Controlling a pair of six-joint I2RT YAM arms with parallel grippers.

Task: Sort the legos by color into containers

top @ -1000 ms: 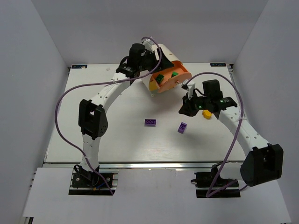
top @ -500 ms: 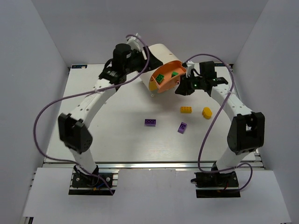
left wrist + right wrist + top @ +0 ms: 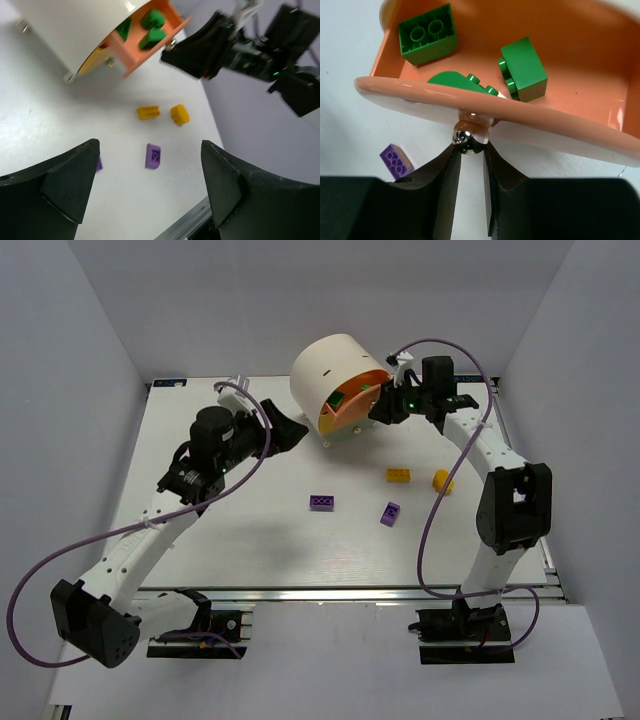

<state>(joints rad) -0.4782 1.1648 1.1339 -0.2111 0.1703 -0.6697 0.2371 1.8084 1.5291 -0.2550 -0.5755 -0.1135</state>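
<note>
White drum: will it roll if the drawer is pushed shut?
Probably not: the white drum seems to rest on small feet, with the left gripper clear of it. Looks hollow and thin-walled, so likely light and apt to skid.

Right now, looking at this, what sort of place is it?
Probably a robot test bench in a lab: a white table boxed in by blank grey walls, a left arm and a right arm bolted at its near edge, toy bricks beside a drum of drawers.
</note>
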